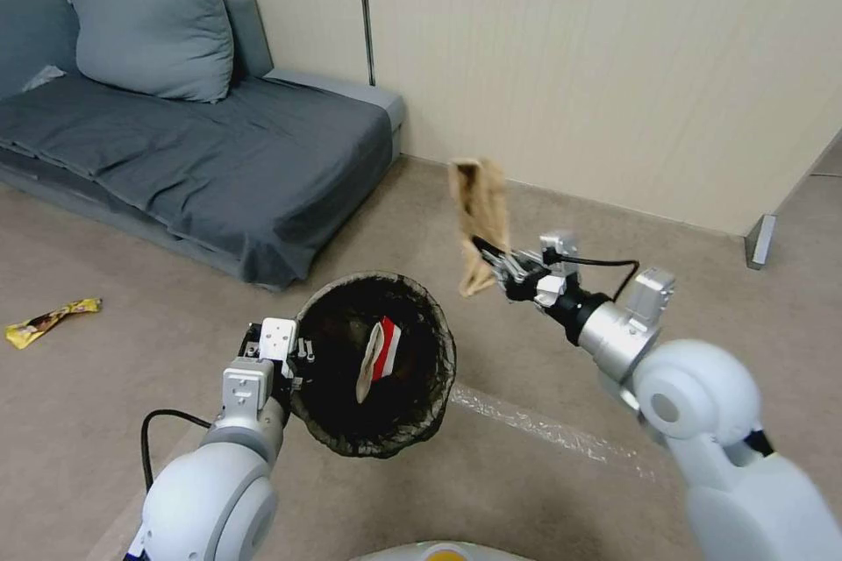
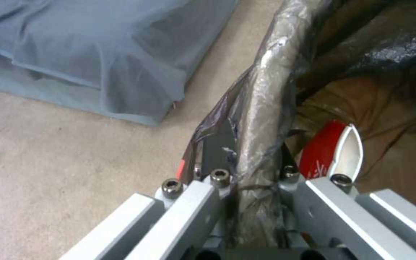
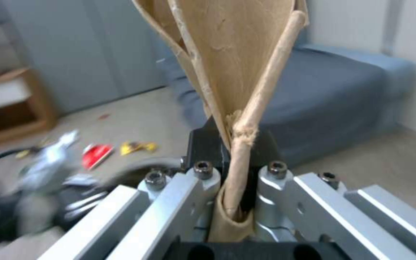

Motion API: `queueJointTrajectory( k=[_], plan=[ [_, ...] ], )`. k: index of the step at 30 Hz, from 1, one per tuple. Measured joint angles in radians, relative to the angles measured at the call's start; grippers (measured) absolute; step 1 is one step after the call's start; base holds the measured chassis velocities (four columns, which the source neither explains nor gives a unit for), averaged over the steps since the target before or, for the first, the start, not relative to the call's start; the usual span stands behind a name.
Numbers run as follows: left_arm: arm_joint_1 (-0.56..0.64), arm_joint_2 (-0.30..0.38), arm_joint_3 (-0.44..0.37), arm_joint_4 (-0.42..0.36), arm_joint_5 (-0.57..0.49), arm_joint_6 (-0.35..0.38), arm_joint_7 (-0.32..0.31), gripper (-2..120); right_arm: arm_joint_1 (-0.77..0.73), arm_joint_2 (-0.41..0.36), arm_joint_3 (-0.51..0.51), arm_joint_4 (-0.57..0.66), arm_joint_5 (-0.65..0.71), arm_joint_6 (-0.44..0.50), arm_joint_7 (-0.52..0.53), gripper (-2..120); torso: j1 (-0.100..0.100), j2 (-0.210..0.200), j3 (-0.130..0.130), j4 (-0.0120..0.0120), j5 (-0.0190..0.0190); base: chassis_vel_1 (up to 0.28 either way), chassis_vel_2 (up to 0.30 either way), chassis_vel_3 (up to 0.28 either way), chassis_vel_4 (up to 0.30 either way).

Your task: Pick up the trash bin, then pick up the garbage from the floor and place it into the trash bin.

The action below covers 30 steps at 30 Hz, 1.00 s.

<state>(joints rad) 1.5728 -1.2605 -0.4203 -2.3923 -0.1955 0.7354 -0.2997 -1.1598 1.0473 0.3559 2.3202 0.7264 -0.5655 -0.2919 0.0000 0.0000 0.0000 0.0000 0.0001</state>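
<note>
head view: the left gripper (image 1: 294, 361) clamps the rim of the small round bin lined with a dark crinkled bag (image 1: 375, 364), a crushed red-and-white cup (image 1: 378, 356) already inside. the right gripper (image 1: 493, 260) pinches a crumpled brown paper bag (image 1: 480, 223) just beyond the bin's far right edge. a yellow snack wrapper (image 1: 51, 320) lies on the floor far left.

I see the trash bin (image 1: 375, 366) with its dark brown-black bag, all crinkly. Inside it is a red and white cup (image 1: 379, 356). My right gripper (image 1: 493, 261) is silver and black, and it holds a light brown paper bag (image 1: 480, 219). The sofa (image 1: 193, 149) is dark grey. A yellow wrapper (image 1: 51, 320) lies on the beige floor (image 1: 544, 368).
</note>
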Motion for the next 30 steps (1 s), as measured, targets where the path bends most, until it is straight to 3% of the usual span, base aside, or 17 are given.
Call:
queueJointTrajectory(
  k=[4,11,14,20,30],
  plan=[
    [-0.003,0.0,0.001,0.007,0.002,0.0,0.0,0,0.043,-0.073,-0.084,0.023,-0.034,0.009,-0.024,2,0.0,0.0,0.0,-0.0001,-0.0001,0.0,0.0,0.0,0.0],
    [-0.002,-0.007,0.006,0.01,0.01,0.0,0.002,0,0.121,-0.136,-0.226,0.01,-0.082,0.015,-0.027,2,0.0,0.0,0.0,0.0001,0.0,0.0,0.0,0.0,0.0],
    [0.004,-0.012,0.006,0.011,0.014,0.0,0.002,0,0.184,-0.165,-0.346,-0.032,-0.105,0.021,-0.018,2,0.0,0.0,0.0,0.0,-0.0002,0.0,0.0,0.0,0.0],
    [0.007,-0.013,0.004,0.011,0.014,0.0,0.003,0,0.234,-0.128,-0.469,-0.119,-0.154,0.027,-0.003,2,0.0,0.0,0.0,0.0001,-0.0001,0.0,0.0,0.0,0.0],
    [0.012,-0.015,-0.005,0.007,0.013,0.0,0.003,0,0.266,-0.051,-0.555,-0.235,-0.187,0.045,0.006,2,0.0,0.0,0.0,0.0001,-0.0002,0.0,0.0,0.0,0.0]
  ],
)
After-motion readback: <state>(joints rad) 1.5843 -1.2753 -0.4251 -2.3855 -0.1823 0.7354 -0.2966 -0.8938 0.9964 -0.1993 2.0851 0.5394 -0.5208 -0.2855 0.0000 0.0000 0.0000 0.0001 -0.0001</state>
